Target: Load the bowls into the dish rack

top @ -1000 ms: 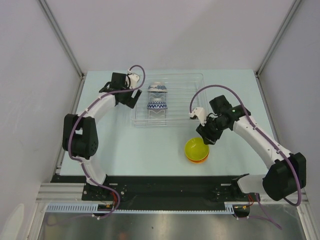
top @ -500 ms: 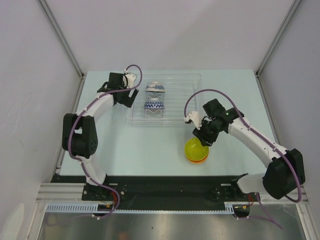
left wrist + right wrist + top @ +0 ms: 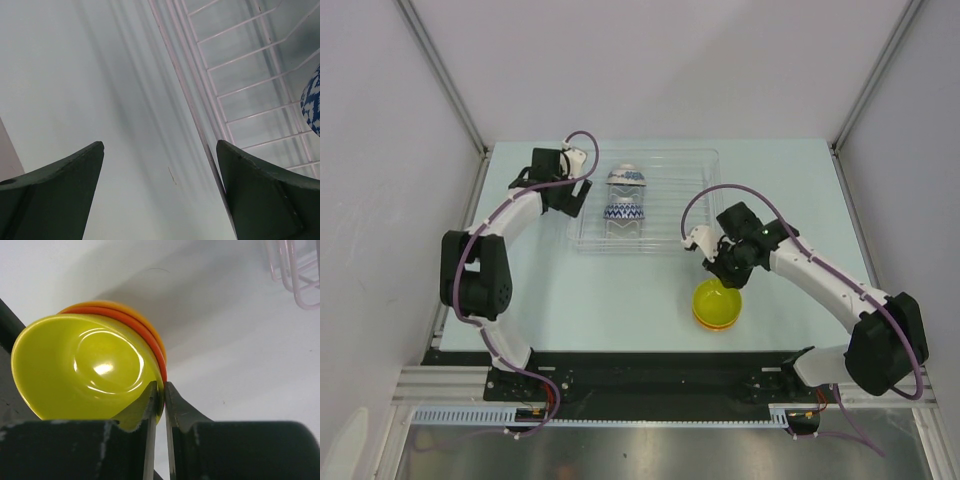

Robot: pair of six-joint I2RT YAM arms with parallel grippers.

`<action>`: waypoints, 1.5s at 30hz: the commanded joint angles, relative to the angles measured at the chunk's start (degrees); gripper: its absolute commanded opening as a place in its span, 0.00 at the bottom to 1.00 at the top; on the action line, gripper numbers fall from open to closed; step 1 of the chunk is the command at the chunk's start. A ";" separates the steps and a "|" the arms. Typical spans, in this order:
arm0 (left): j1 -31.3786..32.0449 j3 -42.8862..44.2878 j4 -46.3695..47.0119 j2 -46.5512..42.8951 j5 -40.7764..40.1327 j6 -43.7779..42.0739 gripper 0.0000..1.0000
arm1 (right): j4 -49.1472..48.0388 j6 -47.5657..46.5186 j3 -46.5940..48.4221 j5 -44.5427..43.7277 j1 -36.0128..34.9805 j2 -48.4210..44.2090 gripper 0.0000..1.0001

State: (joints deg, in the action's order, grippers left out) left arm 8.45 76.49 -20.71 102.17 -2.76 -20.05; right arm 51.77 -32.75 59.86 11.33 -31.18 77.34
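On the bench point(image 3: 620, 300), nearest the arm bases, a yellow bowl point(image 3: 716, 301) sits nested in an orange bowl point(image 3: 117, 305) and a red bowl point(image 3: 136, 323). The right tool point(image 3: 159, 390) is narrowed onto the yellow bowl's far rim, one finger inside and one outside. A strip of bare bench separates this stack from the dish rack point(image 3: 695, 160) beyond. Two white bowls with blue patterns point(image 3: 623, 195) stand on edge in the rack's left part, one behind the other. The left tool point(image 3: 159, 145) hangs spread wide over the rack's left wall, holding nothing.
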 commanded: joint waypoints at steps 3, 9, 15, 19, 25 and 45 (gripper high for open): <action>-1.06 -0.81 -1.97 -4.08 0.13 -1.13 1.00 | -0.53 0.50 3.60 -4.65 -2.22 -1.75 0.11; -1.06 -0.81 -2.58 -4.96 0.92 -0.95 1.00 | -0.18 0.67 5.62 -6.06 -4.06 -2.28 0.00; -1.15 -0.73 -3.11 -5.58 1.18 -0.95 1.00 | 0.79 0.94 8.08 -6.76 -6.43 -2.99 0.00; -1.06 -0.73 -3.64 -6.37 1.71 -0.86 1.00 | 1.84 0.76 10.45 -7.29 -7.75 -3.34 0.00; -1.06 -1.08 -5.74 -9.09 4.69 -0.60 1.00 | 0.89 -1.17 15.20 -8.95 -8.37 -3.60 0.00; -1.06 -3.89 -14.01 -26.67 12.87 -1.56 1.00 | -44.26 -17.68 21.27 -32.07 -5.66 14.13 0.00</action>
State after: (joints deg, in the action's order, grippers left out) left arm 7.79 74.43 -32.75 79.85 7.22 -20.25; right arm 25.47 -45.06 78.67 -14.79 -38.72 86.94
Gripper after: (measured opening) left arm 0.996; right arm 0.031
